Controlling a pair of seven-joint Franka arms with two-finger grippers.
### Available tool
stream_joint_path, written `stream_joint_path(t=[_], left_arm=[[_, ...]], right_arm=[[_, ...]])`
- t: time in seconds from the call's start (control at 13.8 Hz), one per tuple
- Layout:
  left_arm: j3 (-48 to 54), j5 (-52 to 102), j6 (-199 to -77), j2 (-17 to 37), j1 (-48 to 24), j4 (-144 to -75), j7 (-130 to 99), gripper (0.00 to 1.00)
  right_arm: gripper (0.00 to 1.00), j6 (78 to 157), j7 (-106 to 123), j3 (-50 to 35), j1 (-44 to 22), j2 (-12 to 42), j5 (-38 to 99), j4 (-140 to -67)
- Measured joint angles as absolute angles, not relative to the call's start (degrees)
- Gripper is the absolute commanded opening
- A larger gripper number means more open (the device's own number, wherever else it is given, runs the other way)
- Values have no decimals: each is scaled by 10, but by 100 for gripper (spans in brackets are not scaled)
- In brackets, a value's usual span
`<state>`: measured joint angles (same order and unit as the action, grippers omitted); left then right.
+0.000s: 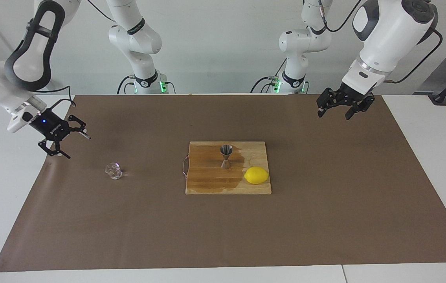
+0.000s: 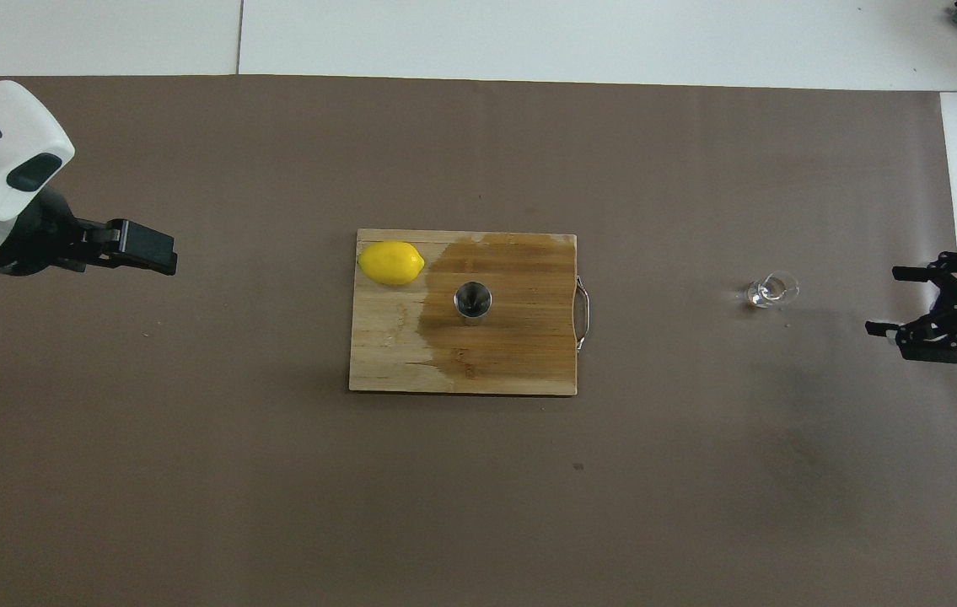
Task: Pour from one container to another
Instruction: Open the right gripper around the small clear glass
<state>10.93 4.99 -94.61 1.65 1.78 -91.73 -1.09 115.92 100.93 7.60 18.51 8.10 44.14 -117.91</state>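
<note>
Closest to the facing camera, the brown mat is lying flat across the white table, bare along its edge farthest from the robots. Moving in, the wooden cutting board is sitting at the middle of the mat, a dark wet stain spreading over the part toward the right arm's end. On the board's edge farther from the robots, at the corner toward the left arm's end, the yellow lemon is resting on its side. Just beside it, a touch nearer the robots, the steel jigger is standing upright on the stained wood, its open cone facing up. Off the board, well apart toward the right arm's end, the clear glass cup is standing upright on the mat. Nearer the robots again, the right gripper is hovering over the mat's edge at its own end, fingers spread wide and gripping nothing, near the cup but not touching it. At the other end the left gripper is hanging in the air over the mat, its fingers parted too, holding nothing, well away from board and lemon.
</note>
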Motion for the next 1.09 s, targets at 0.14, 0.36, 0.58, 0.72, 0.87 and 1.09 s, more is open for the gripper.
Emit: stream_joint_path(t=[0.14,0.36,0.58,0.72,0.87,1.09], left_arm=[[110,43,-966,17,16,-917,10,100],[113,31,-973,15,9,-917,31,100],[111,14,-964,12,9,-918,44,100],[100,-5,-939,14,10,-919,65,100],[84,-19,-921,21,11,-918,114,100],[59,-23,-910,22,11,-918,184,100]], right_arm=[[100,1154,1073,75,185,110,489,-1176],[100,1090,1166,75,191,149,552,-1158],[100,1035,1238,75,199,196,563,-1127],[100,1017,1274,74,199,219,563,-1118],[100,1009,1298,72,199,240,565,-1106],[100,1009,1313,70,199,263,583,-1097]])
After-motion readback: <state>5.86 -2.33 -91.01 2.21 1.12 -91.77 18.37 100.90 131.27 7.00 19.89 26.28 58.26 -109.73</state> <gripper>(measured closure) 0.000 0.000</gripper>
